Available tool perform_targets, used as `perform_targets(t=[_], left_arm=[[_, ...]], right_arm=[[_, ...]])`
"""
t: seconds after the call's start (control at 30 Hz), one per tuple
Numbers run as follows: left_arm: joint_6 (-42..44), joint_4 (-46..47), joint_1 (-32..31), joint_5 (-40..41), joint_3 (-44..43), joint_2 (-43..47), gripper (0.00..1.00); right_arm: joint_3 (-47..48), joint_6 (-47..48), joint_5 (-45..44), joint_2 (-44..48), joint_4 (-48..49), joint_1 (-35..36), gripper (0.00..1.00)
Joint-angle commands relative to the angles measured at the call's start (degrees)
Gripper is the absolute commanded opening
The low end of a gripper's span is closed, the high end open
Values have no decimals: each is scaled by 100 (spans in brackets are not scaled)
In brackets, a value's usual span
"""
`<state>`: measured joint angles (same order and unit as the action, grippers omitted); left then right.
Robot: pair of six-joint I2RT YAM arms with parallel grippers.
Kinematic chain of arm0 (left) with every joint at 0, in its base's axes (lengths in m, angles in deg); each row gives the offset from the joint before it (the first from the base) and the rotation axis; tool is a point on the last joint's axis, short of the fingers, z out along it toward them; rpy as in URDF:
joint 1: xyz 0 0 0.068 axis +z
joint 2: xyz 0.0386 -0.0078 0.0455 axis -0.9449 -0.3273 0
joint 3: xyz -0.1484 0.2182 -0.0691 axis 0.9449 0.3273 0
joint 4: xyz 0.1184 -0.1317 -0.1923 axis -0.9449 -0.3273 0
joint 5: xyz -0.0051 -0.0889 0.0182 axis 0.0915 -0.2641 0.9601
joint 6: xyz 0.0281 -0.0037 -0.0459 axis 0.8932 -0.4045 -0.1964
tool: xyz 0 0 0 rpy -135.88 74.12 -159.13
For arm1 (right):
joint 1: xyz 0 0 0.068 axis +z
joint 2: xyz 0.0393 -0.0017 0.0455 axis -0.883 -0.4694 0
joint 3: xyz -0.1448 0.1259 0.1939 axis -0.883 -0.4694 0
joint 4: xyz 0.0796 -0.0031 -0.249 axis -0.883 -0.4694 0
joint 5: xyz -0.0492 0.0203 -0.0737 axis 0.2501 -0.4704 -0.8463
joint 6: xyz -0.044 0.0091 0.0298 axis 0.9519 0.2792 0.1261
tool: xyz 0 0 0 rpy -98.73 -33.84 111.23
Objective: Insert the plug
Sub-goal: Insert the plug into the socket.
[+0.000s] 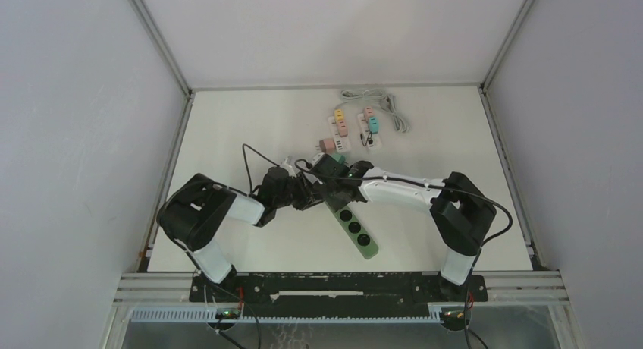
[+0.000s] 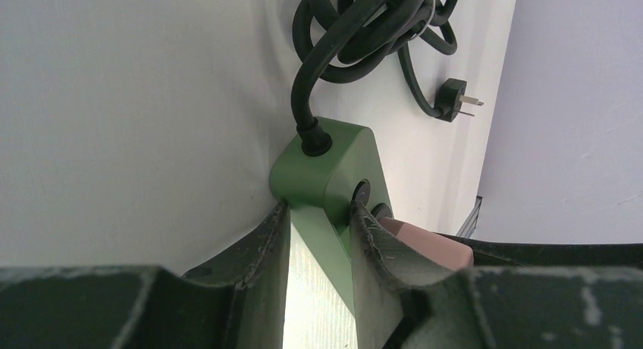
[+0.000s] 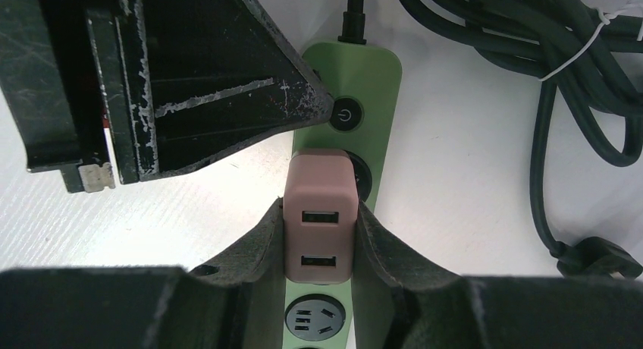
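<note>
The green power strip lies diagonally on the white table. My left gripper is shut on its cable end; in the left wrist view the fingers clamp both sides of the strip. My right gripper is shut on the pink USB plug. It holds the plug upright over the first socket, beside the power button of the strip. The plug's pins are hidden. The pink plug also shows in the left wrist view, against the strip's top face.
An empty socket lies just below the plug. The strip's coiled black cable and its plug lie beyond the strip. White power strips with coloured adapters and a white cable lie at the back.
</note>
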<state>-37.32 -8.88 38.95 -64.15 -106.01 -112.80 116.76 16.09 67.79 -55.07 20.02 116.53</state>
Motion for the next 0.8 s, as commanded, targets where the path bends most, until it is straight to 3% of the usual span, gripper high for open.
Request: perform_targets(t=[0.0, 0.23, 0.4, 0.53, 0.77], left_arm=[[15, 78, -128, 95, 43, -179, 35], [17, 79, -128, 82, 47, -203, 35], [-35, 138, -128, 50, 43, -255, 35], [-39, 139, -128, 59, 38, -249, 35], [-58, 167, -128, 52, 44, -266, 35]], right_arm=[[-448, -47, 552, -925, -434, -8, 0], [-453, -3, 647, -1232, -386, 390, 0], [-709, -167, 1177, -970, -80, -25, 0], [-808, -195, 1053, -884, -132, -311, 0], [-755, -157, 1228, -1254, -212, 95, 0]])
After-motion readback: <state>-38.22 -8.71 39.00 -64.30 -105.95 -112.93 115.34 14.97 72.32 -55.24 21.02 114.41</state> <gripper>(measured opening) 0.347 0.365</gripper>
